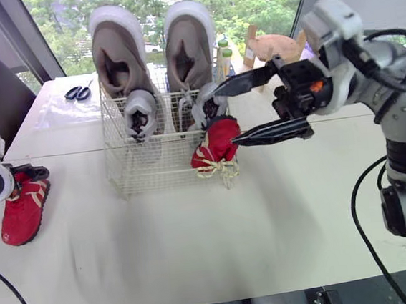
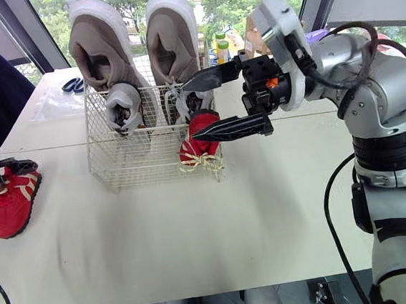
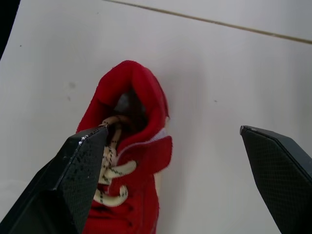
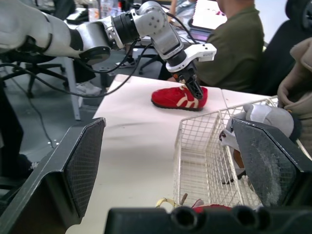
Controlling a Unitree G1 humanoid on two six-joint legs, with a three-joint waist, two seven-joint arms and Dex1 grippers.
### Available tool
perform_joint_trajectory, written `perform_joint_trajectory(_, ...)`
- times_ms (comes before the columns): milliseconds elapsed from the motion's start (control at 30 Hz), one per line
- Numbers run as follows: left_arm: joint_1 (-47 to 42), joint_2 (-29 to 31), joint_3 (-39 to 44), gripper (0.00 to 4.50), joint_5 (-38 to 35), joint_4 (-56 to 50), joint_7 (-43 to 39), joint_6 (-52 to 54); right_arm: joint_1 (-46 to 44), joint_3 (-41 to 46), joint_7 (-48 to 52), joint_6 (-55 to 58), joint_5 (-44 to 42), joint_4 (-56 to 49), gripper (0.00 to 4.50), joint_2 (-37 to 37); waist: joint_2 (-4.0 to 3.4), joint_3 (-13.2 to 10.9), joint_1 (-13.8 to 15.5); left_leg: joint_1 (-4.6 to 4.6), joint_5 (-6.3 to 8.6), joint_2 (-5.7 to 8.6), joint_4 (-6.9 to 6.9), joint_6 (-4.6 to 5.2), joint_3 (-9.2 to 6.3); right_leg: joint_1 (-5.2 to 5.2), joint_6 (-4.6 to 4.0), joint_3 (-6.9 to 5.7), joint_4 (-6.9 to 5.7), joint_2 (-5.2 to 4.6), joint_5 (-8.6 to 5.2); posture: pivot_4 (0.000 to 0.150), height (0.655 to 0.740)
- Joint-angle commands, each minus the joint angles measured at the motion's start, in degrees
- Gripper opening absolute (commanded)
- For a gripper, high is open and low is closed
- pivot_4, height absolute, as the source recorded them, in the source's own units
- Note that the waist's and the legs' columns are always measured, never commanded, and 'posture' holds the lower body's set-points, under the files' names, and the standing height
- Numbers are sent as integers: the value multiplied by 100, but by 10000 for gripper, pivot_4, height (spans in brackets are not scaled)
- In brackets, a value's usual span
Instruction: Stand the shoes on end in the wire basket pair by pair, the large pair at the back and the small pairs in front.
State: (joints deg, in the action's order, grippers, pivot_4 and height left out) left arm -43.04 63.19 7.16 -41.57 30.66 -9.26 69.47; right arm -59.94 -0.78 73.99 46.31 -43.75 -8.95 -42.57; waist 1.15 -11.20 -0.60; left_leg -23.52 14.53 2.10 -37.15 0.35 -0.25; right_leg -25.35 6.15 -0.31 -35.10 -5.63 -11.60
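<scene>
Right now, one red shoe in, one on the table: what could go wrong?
The left gripper is open but off-centre: the loose red shoe on the table sits under one finger, so closing may miss it. The other red shoe, in the wire basket, has laces hanging through the mesh beside the open right gripper; they could snag and tip it.

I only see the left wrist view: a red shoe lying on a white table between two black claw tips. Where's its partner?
Observer: The other red shoe stands on end in the front right corner of the wire basket.
Operator: Is something holding it?
Observer: No, the right claw hangs open beside it, gripping nothing.
Operator: What else is in there?
Observer: Two large tan shoes at the back, two small grey shoes in front of them.
</scene>
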Motion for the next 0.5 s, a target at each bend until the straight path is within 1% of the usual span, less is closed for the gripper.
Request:
perform_joint_trajectory(33, -714, -148, -581, 37206, 901, 1363, -1105, -616, 23, 310, -247, 71, -201, -262, 45000, -23, 3, 2, 11, 0, 0, 0, -1, 0, 1, 2, 0, -1, 1, 0, 0, 1500, 7400)
perform_joint_trajectory(100, -1205, -320, -992, 27237, 1512, 2128, -1624, -1094, 68, 348, -378, 79, -203, -330, 45000, -22, 4, 2, 3, -1, 0, 2, -4, 2, 5, 3, 0, -2, 2, 1, 0, 1500, 7400)
perform_joint_trajectory(167, -1584, -471, -1181, 17554, 1964, 2735, -1947, -1466, 108, 377, -474, 105, -230, -397, 45000, -31, 4, 2, 11, -2, 0, 4, -5, 4, 9, 4, 1, -3, 3, 0, 0, 1500, 7400)
perform_joint_trajectory(200, -1746, -549, -1225, 11760, 2172, 3036, -2053, -1673, 145, 404, -527, 137, -265, -454, 45000, -42, 5, 2, 5, -2, 1, 5, -6, 6, 10, 4, 1, -3, 1, 0, 0, 1500, 7400)
perform_joint_trajectory(233, -1868, -609, -1246, 8344, 2347, 3267, -2132, -1834, 168, 417, -563, 154, -290, -483, 45000, -49, 6, 2, 0, -2, 1, 3, -7, 7, 12, 4, 2, -3, 1, 0, 0, 1500, 7400)
perform_joint_trajectory(267, -1965, -654, -1262, 3619, 2504, 3447, -2211, -1960, 193, 435, -623, 165, -307, -507, 45000, -49, 7, 2, 2, -2, 2, 0, -8, 9, 11, 4, 2, -3, 0, 0, 0, 1500, 7400)
perform_joint_trajectory(300, -2043, -688, -1264, 417, 2633, 3588, -2277, -2053, 208, 446, -667, 173, -319, -523, 45000, -49, 7, 2, 1, -2, 2, 1, -9, 9, 12, 4, 2, -3, -1, 0, 0, 1500, 7400)
perform_joint_trajectory(400, -2238, -725, -1195, 417, 2933, 3807, -2392, -2176, 284, 472, -771, 199, -378, -597, 45000, -58, 7, 2, 2, -2, 2, -1, -14, 10, 11, 4, 3, -4, -9, 0, 0, 1500, 7400)
perform_joint_trajectory(500, -2440, -609, -922, 417, 2962, 3710, -2348, -2035, 314, 459, -833, 175, -389, -594, 45000, -30, 11, 1, -3, -2, 2, -4, -18, 10, 9, 4, 3, -4, -11, 1, 0, 1500, 7400)
